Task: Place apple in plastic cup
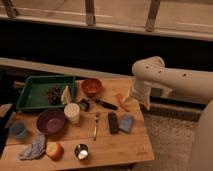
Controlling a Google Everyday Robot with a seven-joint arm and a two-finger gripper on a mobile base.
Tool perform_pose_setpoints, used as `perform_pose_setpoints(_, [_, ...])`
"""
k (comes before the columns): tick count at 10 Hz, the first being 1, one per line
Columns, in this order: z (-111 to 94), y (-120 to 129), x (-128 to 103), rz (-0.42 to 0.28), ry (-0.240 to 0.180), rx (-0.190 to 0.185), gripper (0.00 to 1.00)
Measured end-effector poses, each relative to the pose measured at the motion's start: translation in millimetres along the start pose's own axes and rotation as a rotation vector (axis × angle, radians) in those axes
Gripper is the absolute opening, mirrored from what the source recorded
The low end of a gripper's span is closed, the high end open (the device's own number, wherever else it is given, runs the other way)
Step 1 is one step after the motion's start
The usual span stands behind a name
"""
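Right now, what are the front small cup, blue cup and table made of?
Front small cup: likely metal, shiny, bright glints inside. Blue cup: probably plastic, matte, even light-blue colour. Table: looks like wood, warm tan, matte top. Gripper sits over the table's right edge, away from both cups.

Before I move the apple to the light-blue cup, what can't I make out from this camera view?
All in the camera view:
1. Plastic cup: far left, its inside too dark to tell if empty.
2. Dark clump in the green tray: too small to identify.
3. Table's front left corner: cut off by the bottom edge.
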Motion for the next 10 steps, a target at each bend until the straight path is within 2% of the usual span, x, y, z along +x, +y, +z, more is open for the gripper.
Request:
perform_pose_setpoints(2, [-4, 10, 0, -0.06, 0.007, 0.004, 0.8])
perform_pose_setpoints(4, [-2, 44, 2, -0.14, 0.009, -0.002, 0.8])
perform_pose_setpoints(6, [1, 99, 9, -0.252, 0.018, -0.027, 0.8])
perform_pose_setpoints(7, [1, 131, 20, -0.329, 0.026, -0.047, 0.8])
perform_pose_setpoints(8, [0, 151, 32, -0.382, 0.028, -0.064, 0.8])
perform_pose_setpoints(10, [-5, 194, 72, -0.529, 0.033, -0.103, 0.8])
